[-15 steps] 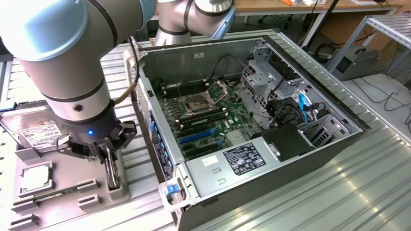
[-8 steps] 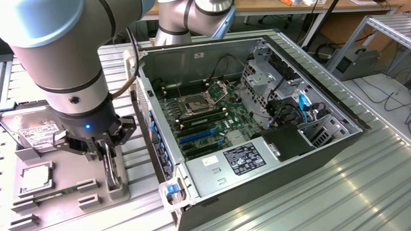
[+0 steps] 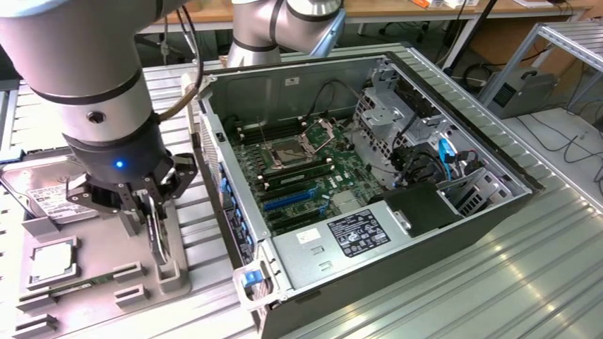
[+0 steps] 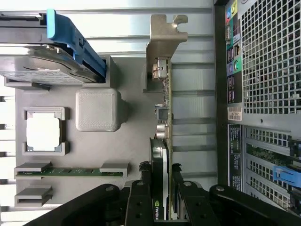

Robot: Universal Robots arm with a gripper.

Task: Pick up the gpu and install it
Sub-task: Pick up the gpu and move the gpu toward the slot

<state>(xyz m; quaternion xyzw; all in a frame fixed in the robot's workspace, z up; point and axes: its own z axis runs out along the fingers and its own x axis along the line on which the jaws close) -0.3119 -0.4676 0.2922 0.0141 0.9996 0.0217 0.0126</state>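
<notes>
Gripper (image 4: 160, 200) jaws clenched on the gpu (image 4: 164, 99), which stands on edge on the grey fixture tray (image 3: 104, 247), its bracket at the end away from the grip. Tray sits on a ribbed metal table (image 3: 424, 296), just beside the open computer case (image 3: 311, 85). Wooden workbench (image 3: 396, 10) behind.

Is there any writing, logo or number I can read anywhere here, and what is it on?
Only one word reads clearly.
Graphics card: a small green logo, with the word NVIDIA.
White sticker on the back of the computer case: too small.
Large label inside the case: blurred.
Hard drive label: blurred.
</notes>
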